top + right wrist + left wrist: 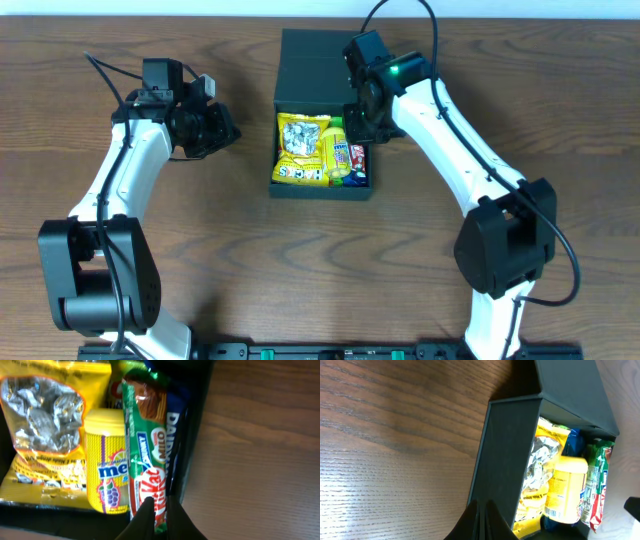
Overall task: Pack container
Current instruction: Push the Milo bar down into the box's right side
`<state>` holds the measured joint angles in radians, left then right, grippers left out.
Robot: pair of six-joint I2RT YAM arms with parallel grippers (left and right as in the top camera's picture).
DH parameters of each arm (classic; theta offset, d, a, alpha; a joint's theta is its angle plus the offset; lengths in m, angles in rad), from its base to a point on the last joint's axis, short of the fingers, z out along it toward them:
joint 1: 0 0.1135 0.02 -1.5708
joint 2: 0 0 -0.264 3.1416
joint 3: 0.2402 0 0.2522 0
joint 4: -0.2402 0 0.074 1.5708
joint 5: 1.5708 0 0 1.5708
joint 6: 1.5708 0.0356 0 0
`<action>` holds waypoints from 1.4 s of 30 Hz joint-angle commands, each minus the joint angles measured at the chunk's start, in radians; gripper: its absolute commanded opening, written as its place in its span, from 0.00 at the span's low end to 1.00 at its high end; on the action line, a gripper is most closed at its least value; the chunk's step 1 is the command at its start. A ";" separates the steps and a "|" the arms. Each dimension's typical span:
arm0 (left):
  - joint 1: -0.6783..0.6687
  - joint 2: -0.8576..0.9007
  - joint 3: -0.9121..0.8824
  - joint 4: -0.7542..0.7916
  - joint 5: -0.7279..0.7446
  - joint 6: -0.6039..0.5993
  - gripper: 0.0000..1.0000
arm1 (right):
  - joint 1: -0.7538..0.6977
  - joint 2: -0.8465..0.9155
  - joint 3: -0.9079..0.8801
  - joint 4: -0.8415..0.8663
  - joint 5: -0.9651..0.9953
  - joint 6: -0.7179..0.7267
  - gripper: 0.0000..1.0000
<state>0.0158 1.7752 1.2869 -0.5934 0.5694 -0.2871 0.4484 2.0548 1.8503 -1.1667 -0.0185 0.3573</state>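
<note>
container (pixel 322 189) sits mid-table (pixel 250 280), flap lid folded back. right gripper (pixel 357 120) is over its right rim, fingers pressed together, nothing between them, tips above the green kitkat bar (pixel 145 450). left gripper (pixel 222 128) is near the box's left wall but apart from it, fingers likewise together, empty. inside: yellow sweets bag (pixel 302 148), yellow mentos tube (pixel 338 155), kitkat, blue dairy milk bar (pixel 173 440).

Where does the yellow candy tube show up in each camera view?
Overhead: yellow candy tube mid-frame, inside the container, right of the yellow bag.
Left wrist: lower right, right of that bag.
Right wrist: lower centre-left.
Shared landmark: the yellow bag, always at its left.
</note>
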 commanded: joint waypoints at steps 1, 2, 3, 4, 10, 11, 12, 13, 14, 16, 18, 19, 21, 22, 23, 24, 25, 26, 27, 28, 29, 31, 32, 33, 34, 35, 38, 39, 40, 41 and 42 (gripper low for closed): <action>-0.003 -0.008 -0.008 -0.003 0.006 0.018 0.07 | -0.002 0.006 -0.004 0.008 0.018 -0.001 0.18; -0.003 -0.008 -0.008 -0.004 0.007 0.018 0.07 | -0.002 0.007 -0.010 0.010 0.018 -0.003 0.28; -0.003 -0.008 -0.008 -0.005 0.007 0.018 0.07 | -0.002 0.009 -0.018 0.011 0.011 -0.004 0.40; -0.003 -0.008 -0.008 -0.005 0.007 0.018 0.07 | -0.002 0.009 -0.027 0.014 0.008 -0.004 0.43; -0.003 -0.008 -0.008 -0.005 0.007 0.017 0.07 | -0.002 0.010 -0.104 0.068 -0.035 -0.022 0.43; -0.003 -0.008 -0.008 -0.005 0.007 0.017 0.07 | -0.002 0.010 -0.115 0.073 -0.035 -0.022 0.42; -0.003 -0.008 -0.008 -0.005 0.007 0.017 0.07 | -0.002 0.010 -0.119 0.075 -0.035 -0.022 0.42; -0.003 -0.008 -0.008 -0.005 0.007 0.017 0.07 | -0.002 0.010 -0.123 0.075 -0.035 -0.022 0.42; -0.003 -0.008 -0.008 -0.004 0.007 0.018 0.07 | -0.002 0.010 -0.125 0.075 -0.035 -0.022 0.42; -0.003 -0.008 -0.008 -0.004 0.007 0.018 0.07 | 0.000 0.010 -0.126 0.075 -0.035 -0.023 0.40; -0.003 -0.008 -0.008 -0.004 0.006 0.017 0.07 | 0.005 0.010 -0.126 0.076 -0.041 -0.034 0.38; -0.003 -0.008 -0.008 -0.005 0.007 0.018 0.07 | 0.009 0.010 -0.126 0.075 -0.042 -0.034 0.38; -0.003 -0.008 -0.008 -0.005 0.007 0.017 0.07 | 0.018 0.010 -0.126 0.075 -0.042 -0.048 0.38; -0.003 -0.008 -0.008 -0.005 0.006 0.017 0.07 | 0.024 0.010 -0.126 0.076 -0.042 -0.052 0.39; -0.003 -0.008 -0.008 -0.004 0.007 0.017 0.07 | 0.029 0.010 -0.126 0.076 -0.042 -0.052 0.40; -0.003 -0.008 -0.008 -0.004 0.007 0.017 0.07 | 0.034 0.010 -0.126 0.080 -0.042 -0.052 0.40; -0.003 -0.008 -0.008 -0.004 0.007 0.017 0.07 | 0.039 0.010 -0.126 0.086 -0.042 -0.052 0.40; -0.003 -0.008 -0.008 -0.004 0.007 0.017 0.07 | 0.043 0.010 -0.129 0.095 -0.042 -0.052 0.40; -0.003 -0.008 -0.008 -0.005 0.007 0.017 0.07 | 0.046 0.010 -0.134 0.105 -0.042 -0.051 0.40; -0.003 -0.008 -0.008 -0.005 0.007 0.017 0.07 | 0.048 0.010 -0.139 0.113 -0.042 -0.051 0.40; -0.003 -0.008 -0.008 -0.005 0.007 0.017 0.07 | 0.049 0.010 -0.147 0.120 -0.042 -0.051 0.40; -0.003 -0.008 -0.008 -0.005 0.007 0.017 0.07 | 0.050 0.010 -0.163 0.128 -0.042 -0.051 0.39; -0.003 -0.008 -0.008 -0.005 0.007 0.017 0.07 | 0.050 0.010 -0.165 0.129 -0.041 -0.051 0.39; -0.003 -0.008 -0.008 -0.005 0.007 0.017 0.07 | 0.048 0.010 -0.166 0.129 -0.041 -0.051 0.39; -0.003 -0.008 -0.008 -0.004 0.007 0.017 0.07 | 0.048 0.010 -0.166 0.129 -0.037 -0.051 0.39; -0.003 -0.008 -0.008 -0.004 0.007 0.017 0.07 | 0.048 0.010 -0.166 0.129 -0.034 -0.051 0.37; -0.003 -0.008 -0.008 -0.005 0.007 0.017 0.07 | 0.048 0.011 -0.166 0.132 -0.030 -0.051 0.32; -0.003 -0.008 -0.008 -0.005 0.007 0.017 0.07 | 0.048 0.011 -0.166 0.134 -0.030 -0.051 0.28; -0.003 -0.008 -0.008 -0.005 0.007 0.017 0.07 | 0.048 0.011 -0.166 0.135 -0.030 -0.051 0.25; -0.003 -0.008 -0.008 -0.005 0.007 0.017 0.07 | 0.048 0.011 -0.166 0.136 -0.030 -0.052 0.21; -0.003 -0.008 -0.008 -0.005 0.007 0.017 0.07 | 0.048 0.011 -0.166 0.137 -0.029 -0.052 0.19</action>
<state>0.0158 1.7752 1.2869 -0.5949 0.5694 -0.2867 0.4896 2.0548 1.6939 -1.0340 -0.0483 0.3145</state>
